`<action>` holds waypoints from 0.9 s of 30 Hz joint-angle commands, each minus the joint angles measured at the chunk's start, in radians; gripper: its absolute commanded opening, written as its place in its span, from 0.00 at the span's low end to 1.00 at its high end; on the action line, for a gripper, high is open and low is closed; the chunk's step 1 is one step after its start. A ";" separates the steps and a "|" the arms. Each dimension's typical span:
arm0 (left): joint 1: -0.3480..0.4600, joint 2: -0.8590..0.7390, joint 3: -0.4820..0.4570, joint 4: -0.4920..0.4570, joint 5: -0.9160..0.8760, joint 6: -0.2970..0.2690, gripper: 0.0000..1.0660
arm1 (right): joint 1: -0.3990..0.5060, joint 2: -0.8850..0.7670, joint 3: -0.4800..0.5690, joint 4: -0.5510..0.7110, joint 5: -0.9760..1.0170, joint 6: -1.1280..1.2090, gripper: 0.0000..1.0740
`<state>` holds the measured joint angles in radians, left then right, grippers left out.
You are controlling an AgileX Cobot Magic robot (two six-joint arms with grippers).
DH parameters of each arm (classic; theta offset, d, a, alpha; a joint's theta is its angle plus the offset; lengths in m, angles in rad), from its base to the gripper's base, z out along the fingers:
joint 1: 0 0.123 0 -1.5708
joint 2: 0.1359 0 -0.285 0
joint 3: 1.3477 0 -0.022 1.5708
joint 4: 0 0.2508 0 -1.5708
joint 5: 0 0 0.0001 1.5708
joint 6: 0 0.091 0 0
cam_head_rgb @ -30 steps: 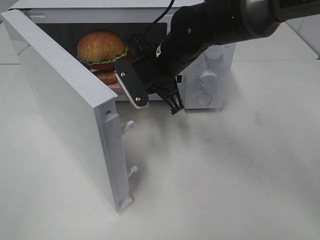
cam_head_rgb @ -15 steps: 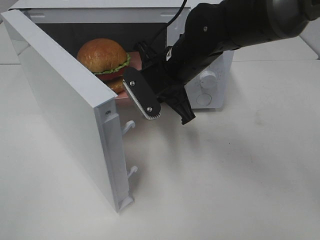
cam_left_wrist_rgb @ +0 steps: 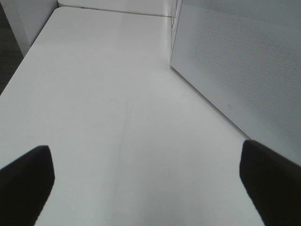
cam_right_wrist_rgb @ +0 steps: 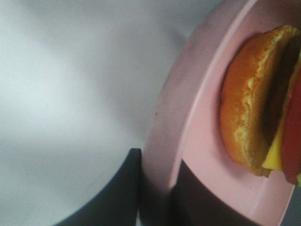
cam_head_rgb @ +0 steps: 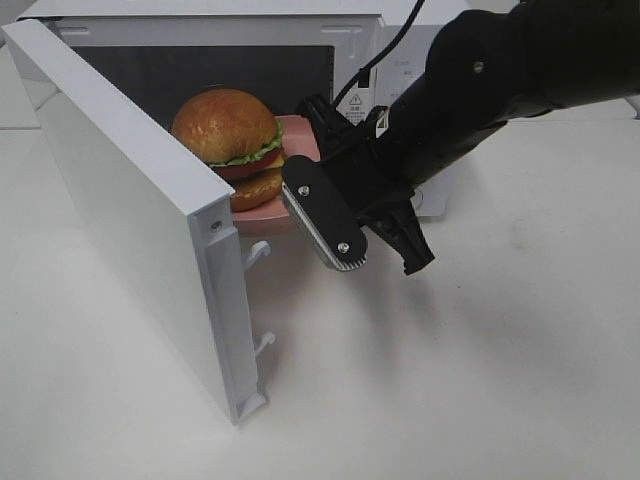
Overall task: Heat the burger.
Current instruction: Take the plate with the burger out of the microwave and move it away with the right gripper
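The open microwave door [cam_head_rgb: 150, 210] cuts off the lower left of the burger [cam_head_rgb: 232, 145], and the right arm covers only the right edge of the pink plate [cam_head_rgb: 296, 140] under it; a broad part of the plate shows beside the bun. The right gripper's fingertips can be seen from above, at the plate's rim.

The right wrist view agrees: the right gripper [cam_right_wrist_rgb: 157, 188] is clamped on the plate's rim, one finger [cam_right_wrist_rgb: 117, 188] below it and the other on top (both blurred and dark).

The left gripper [cam_left_wrist_rgb: 146, 183] hangs with its jaws spread wide over bare white table [cam_left_wrist_rgb: 108, 94], the door's perforated panel just beside it. In the high view this gripper is out of frame.

The burger sits on the plate at the mouth of the microwave [cam_head_rgb: 400, 30], partly past the front edge. The table in front of the door is open.

The bun is glossy golden-brown, with green lettuce, a red layer and a dark patty beneath.
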<state>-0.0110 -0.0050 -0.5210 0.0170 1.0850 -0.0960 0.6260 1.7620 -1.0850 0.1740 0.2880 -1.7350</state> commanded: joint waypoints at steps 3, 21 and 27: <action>0.000 -0.015 0.002 -0.001 -0.013 -0.005 0.94 | -0.001 -0.093 0.072 0.017 -0.086 -0.003 0.00; 0.000 -0.015 0.002 -0.001 -0.013 -0.005 0.94 | -0.001 -0.350 0.319 0.017 -0.121 0.007 0.00; 0.000 -0.015 0.002 -0.001 -0.013 -0.005 0.94 | -0.001 -0.391 0.355 0.017 -0.121 0.032 0.00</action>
<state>-0.0110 -0.0050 -0.5210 0.0170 1.0850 -0.0960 0.6260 1.3950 -0.7260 0.1750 0.2300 -1.7160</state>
